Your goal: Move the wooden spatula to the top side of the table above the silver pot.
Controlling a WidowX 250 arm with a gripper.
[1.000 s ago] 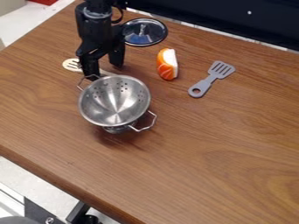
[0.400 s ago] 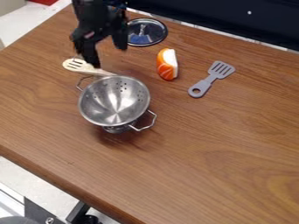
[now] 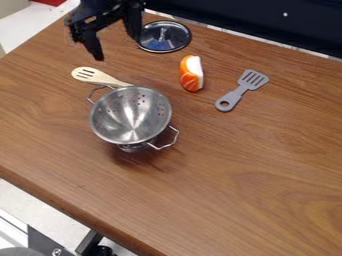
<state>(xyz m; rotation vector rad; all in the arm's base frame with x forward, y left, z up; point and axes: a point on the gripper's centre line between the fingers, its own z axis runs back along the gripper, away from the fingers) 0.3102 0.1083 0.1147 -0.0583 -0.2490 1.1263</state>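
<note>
Black gripper (image 3: 118,49) hangs open over the table's upper left, above and behind the spatula, with nothing between its fingers. The wooden spatula (image 3: 97,76) lies on the table just above the silver pot, its slotted head to the left and its handle running right to the pot's upper rim. The silver pot (image 3: 131,116), a colander with punched holes and two wire handles, stands left of centre. Part of the spatula's handle end may be hidden behind the rim.
A glass lid (image 3: 163,36) lies close to the gripper's right finger. Right of it are an orange-and-white toy food piece (image 3: 191,73) and a grey slotted spatula (image 3: 242,90). A dark panel (image 3: 267,22) runs behind the table's back edge.
The gripper has risen and moved back from beside the pot, its fingers spreading wider. The wooden spatula, partly covered by the gripper before, now lies uncovered; the pot has stayed put.
</note>
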